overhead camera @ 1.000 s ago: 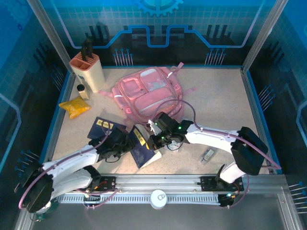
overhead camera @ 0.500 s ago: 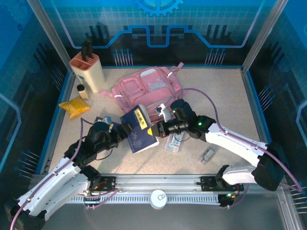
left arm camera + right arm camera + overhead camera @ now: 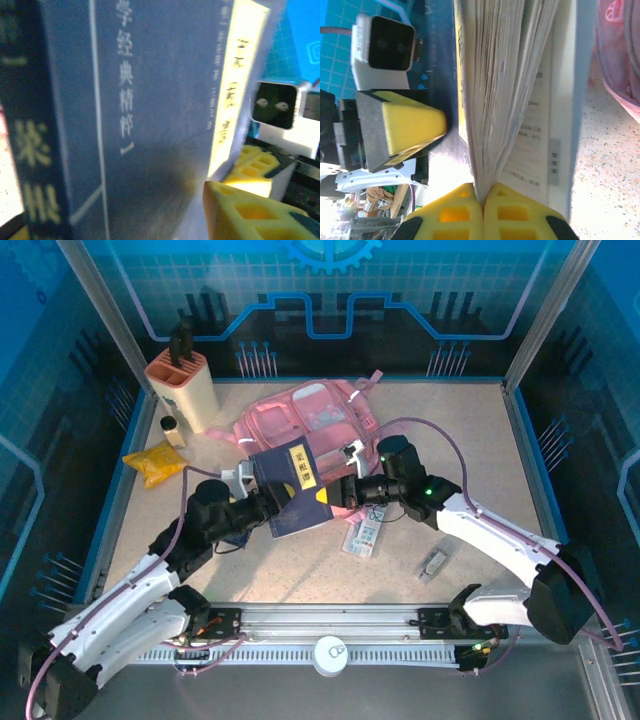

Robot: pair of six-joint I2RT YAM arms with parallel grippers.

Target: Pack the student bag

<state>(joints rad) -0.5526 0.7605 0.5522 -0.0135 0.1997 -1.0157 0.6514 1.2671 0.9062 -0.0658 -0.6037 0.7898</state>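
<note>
One blue book, cover reads 学经典精粹, yellow label; left gripper clamps cover, right gripper pinches pages. One pink student bag behind.

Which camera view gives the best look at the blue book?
Top external: the whole blue book shows there, tilted in front of the student bag. Left wrist gives only a blurred close-up of its cover; right wrist shows its page edges pinched between the right arm's yellow fingers.
</note>
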